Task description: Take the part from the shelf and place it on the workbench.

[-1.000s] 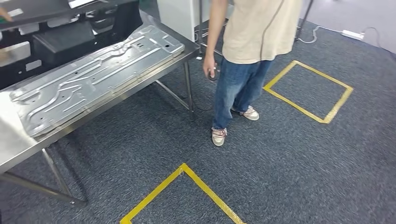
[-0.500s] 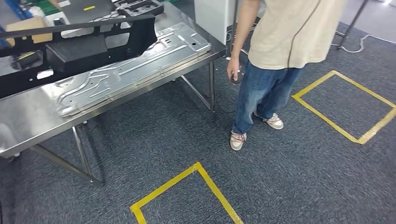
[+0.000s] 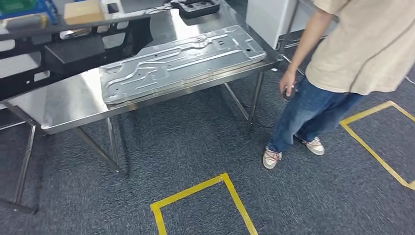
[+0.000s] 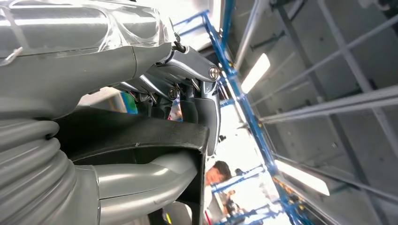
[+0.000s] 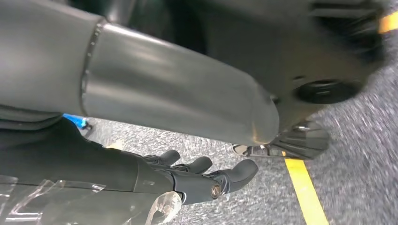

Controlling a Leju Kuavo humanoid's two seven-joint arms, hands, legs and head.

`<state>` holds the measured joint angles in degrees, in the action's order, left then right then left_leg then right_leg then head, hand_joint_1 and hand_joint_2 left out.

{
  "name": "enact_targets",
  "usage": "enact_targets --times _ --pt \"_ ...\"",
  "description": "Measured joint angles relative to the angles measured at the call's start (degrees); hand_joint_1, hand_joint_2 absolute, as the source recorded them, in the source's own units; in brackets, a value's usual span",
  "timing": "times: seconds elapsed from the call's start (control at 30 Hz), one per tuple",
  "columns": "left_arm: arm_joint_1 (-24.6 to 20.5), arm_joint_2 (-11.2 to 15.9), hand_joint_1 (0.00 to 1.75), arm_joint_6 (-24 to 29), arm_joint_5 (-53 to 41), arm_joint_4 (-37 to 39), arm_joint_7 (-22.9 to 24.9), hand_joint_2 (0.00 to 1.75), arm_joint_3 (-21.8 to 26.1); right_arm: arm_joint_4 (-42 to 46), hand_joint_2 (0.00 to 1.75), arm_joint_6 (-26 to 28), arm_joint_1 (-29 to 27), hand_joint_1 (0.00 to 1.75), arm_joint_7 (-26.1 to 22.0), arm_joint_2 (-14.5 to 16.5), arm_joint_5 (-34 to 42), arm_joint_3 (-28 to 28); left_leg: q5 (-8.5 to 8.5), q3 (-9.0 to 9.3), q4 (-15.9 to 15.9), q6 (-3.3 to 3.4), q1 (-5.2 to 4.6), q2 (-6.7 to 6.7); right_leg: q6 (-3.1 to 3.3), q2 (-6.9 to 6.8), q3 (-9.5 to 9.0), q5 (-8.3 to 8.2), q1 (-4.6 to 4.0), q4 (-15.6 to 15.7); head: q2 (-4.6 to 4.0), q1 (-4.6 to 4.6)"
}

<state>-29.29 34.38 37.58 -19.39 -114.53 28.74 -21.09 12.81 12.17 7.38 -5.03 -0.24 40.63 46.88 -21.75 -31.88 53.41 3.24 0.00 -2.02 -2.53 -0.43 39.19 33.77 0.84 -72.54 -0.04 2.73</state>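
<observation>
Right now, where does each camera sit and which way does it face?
Head view: high on the robot, looking forward and down at workbench and person.
Left wrist view: behind the left robot hand gripping a black part, facing the ceiling.
Right wrist view: behind the empty right robot hand, facing the floor.
Shared: head and right wrist both show yellow tape.

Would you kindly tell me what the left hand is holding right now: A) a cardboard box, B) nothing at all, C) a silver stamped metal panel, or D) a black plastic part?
D: in the left wrist view the left hand grips a black plastic part, with dark fingers on one side and the grey thumb on the other.
</observation>
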Motion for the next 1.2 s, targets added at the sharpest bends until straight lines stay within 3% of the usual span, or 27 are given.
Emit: enact_targets --times 0.03,0.07,0.1,0.13,0.17,0.23,0.3,0.37,0.43,0.5,0.53,0.57,0.63,0.7,0.77,0.87,0.9,0.97,1.0,1.03,1.07,1.13,1.2 --pt "0.11 0.0 1.75 -0.03 0.17 0.07 -0.01 1.75 -0.09 0.0 0.0 -0.11 -0.06 0.0 0.0 0.0 0.02 0.0 -0.03 0.03 0.02 -0.03 0.03 -0.9 0.01 0.06 0.43 -0.8 0.01 -0.14 0.0 0.0" --pt "0.19 0.0 1.75 -0.04 0.32 0.11 -0.02 1.75 -0.16 0.0 0.0 -0.23 -0.12 0.0 0.0 0.0 0.04 0.0 -0.08 0.1 0.08 -0.12 0.1 -1.82 0.01 0.32 -0.33 -2.67 0.05 2.15 0.0 0.0" --pt "0.27 0.0 1.75 -0.05 0.43 0.15 -0.04 1.75 -0.21 0.0 0.0 -0.32 -0.18 0.0 0.0 0.0 0.04 0.0 -0.2 0.13 0.22 -0.3 0.21 -2.7 -0.03 1.2 -1.94 -5.08 0.19 6.14 0.0 0.0" --pt "0.28 0.01 1.75 -0.05 0.51 0.18 -0.11 1.75 -0.22 0.0 0.0 -0.4 -0.27 0.0 0.01 0.0 0.05 0.01 -0.41 0.02 0.52 -0.6 0.23 -3.53 -0.1 2.92 -3.72 -7.08 0.45 10.43 0.0 0.0" --pt "0.29 0.01 1.75 -0.05 0.63 0.19 -0.22 1.75 -0.23 -0.01 0.0 -0.48 -0.35 0.0 0.01 -0.01 0.05 0.01 -0.61 -0.18 0.85 -0.92 0.24 -4.29 -0.08 4.3 -5.06 -8.41 0.67 13.66 0.0 0.0" --pt "0.29 0.04 1.75 -0.06 0.96 0.21 -0.57 1.75 -0.23 -0.02 0.0 -0.57 -0.36 0.0 0.05 -0.03 0.07 0.01 -0.8 -0.65 1.22 -1.51 0.32 -5.63 0.29 5.48 -6.05 -8.92 0.69 16.02 0.0 0.07" --pt "0.42 0.13 1.75 -0.08 1.28 0.22 -0.86 1.75 -0.2 -0.02 0.0 -0.61 -0.11 0.0 0.08 0.03 0.07 0.0 -0.83 -0.94 1.32 -1.91 0.64 -6.42 1.04 3.8 -6.2 -8.93 0.47 16.05 0.0 0.13" --pt "0.37 0.32 1.75 -0.1 1.4 0.22 -0.98 1.75 -0.13 -0.02 0.0 -0.61 -0.07 0.0 0.08 0.05 0.07 0.0 -2.19 -2.19 3.9 -2.43 0.61 -3.92 1.72 2.34 -6.48 -8.88 0.53 16.19 0.0 0.26" --pt "0.35 0.42 1.75 -0.15 1.64 0.22 -1.05 1.75 -0.14 -0.02 0.0 -0.54 -0.25 0.0 0.13 0.02 0.08 0.0 -5.52 -5.77 11.18 -3.03 0.55 -0.12 2.13 1.21 -6.63 -8.69 0.43 16.23 0.01 0.4" --pt "0.53 0.4 1.75 -0.28 2.55 0.23 -1.29 1.75 -0.22 -0.02 0.0 -0.15 -0.34 0.0 0.42 0.02 0.14 0.0 -7.86 -9.51 18.29 -3.29 0.68 1.18 2.26 0.22 -6.67 -8.51 0.3 16.22 0.0 0.4" --pt "0.6 0.4 1.75 -0.35 3.16 0.23 -1.53 1.75 -0.24 -0.02 0.0 0.11 -0.34 0.0 0.58 0.02 0.19 0.0 -7.6 -10.05 19.11 -3.23 0.69 1.31 2.28 -0.19 -6.74 -8.43 0.26 16.21 0.01 0.4" --pt "0.62 0.41 1.75 -0.41 3.83 0.24 -1.84 1.75 -0.23 -0.02 0.0 0.34 -0.34 0.0 0.71 0.03 0.22 0.0 -6.28 -9.26 17.39 -3.02 0.65 1.36 2.26 -0.51 -6.85 -8.36 0.22 16.22 0.01 0.4" --pt "0.54 0.44 1.75 -0.5 5.4 0.23 -2.72 1.75 -0.08 -0.02 0.0 0.56 -0.31 0.0 0.76 0.14 0.25 0.0 -2.42 -5.05 8.86 -2.01 0.19 2.05 2.2 -0.95 -7.16 -8.2 0.14 16.25 0.01 0.4" --pt "0.38 0.54 1.75 -0.81 7.24 0.22 -3.77 1.75 0.2 -0.03 0.0 0.62 -0.29 0.0 0.72 0.31 0.25 0.0 -0.42 -1.85 2.31 -1.02 -0.54 3.09 1.89 -1.22 -7.32 -8.0 0.02 16.28 0.01 0.4" --pt "0.37 0.68 1.75 -1.18 8.65 0.22 -4.55 1.75 0.36 -0.04 0.0 0.65 -0.31 0.0 0.69 0.38 0.25 0.01 -0.45 -1.39 1.11 -0.65 -0.99 3.28 1.32 -1.52 -7.46 -7.87 0.03 16.47 0.0 0.42" --pt "0.4 0.91 1.75 -1.36 9.75 0.15 -5.37 1.75 0.49 -0.04 0.0 0.74 -0.3 0.0 0.74 0.44 0.16 0.03 0.15 -0.34 -0.29 -0.23 -0.46 2.71 0.45 -1.23 -7.29 -6.7 -0.09 15.11 -0.01 0.37" --pt "0.39 0.94 1.75 -1.45 10.02 0.12 -5.68 1.75 0.5 -0.04 0.0 0.8 -0.33 0.0 0.78 0.44 0.1 0.04 0.36 0.1 -0.72 -0.09 -0.24 2.6 0.26 -0.79 -6.23 -5.34 -0.16 12.6 -0.01 0.31" --pt "0.48 0.93 1.75 -1.89 10.54 0.11 -6.11 1.75 0.4 -0.04 0.0 1.02 -0.39 0.0 0.92 0.44 -0.01 0.13 0.33 0.35 -0.78 0.18 -0.25 2.43 0.02 -0.08 -2.3 -2.02 -0.13 4.9 0.0 0.25" --pt "0.58 0.92 1.75 -2.08 10.73 0.1 -6.24 1.75 0.35 -0.04 0.0 1.13 -0.4 0.0 0.98 0.43 -0.05 0.21 0.29 0.37 -0.77 0.23 -0.25 2.27 -0.13 0.03 -0.36 -1.14 -0.11 1.67 0.0 0.22" --pt "0.66 0.92 1.75 -2.25 10.85 0.1 -6.26 1.75 0.32 -0.04 0.0 1.24 -0.42 0.0 1.04 0.43 -0.08 0.29 0.21 0.4 -0.73 0.22 -0.24 2.05 -0.26 0.05 0.73 -1.38 -0.06 0.38 0.0 0.22" --pt "0.69 0.92 1.75 -2.32 10.93 0.1 -6.27 1.75 0.31 -0.04 0.0 1.29 -0.44 0.0 1.06 0.4 -0.1 0.38 0.12 0.46 -0.68 0.14 -0.17 1.81 -0.37 0.06 0.65 -2.73 0.01 1.45 0.0 0.22" --pt "0.68 0.92 1.75 -2.35 11.07 0.1 -6.34 1.75 0.32 -0.04 0.0 1.31 -0.53 0.0 1.1 0.32 -0.1 0.51 -0.26 0.56 -0.3 -0.27 0.0 1.32 -0.53 0.24 -2.46 -7.23 0.26 9.21 0.0 0.21" --pt "0.63 0.92 1.75 -2.38 11.21 0.08 -6.46 1.75 0.34 -0.04 0.0 1.32 -0.56 0.0 1.11 0.22 -0.1 0.66 -0.87 0.34 0.42 -0.94 -0.09 0.94 -0.23 0.65 -5.2 -9.86 0.38 15.53 0.0 0.21"
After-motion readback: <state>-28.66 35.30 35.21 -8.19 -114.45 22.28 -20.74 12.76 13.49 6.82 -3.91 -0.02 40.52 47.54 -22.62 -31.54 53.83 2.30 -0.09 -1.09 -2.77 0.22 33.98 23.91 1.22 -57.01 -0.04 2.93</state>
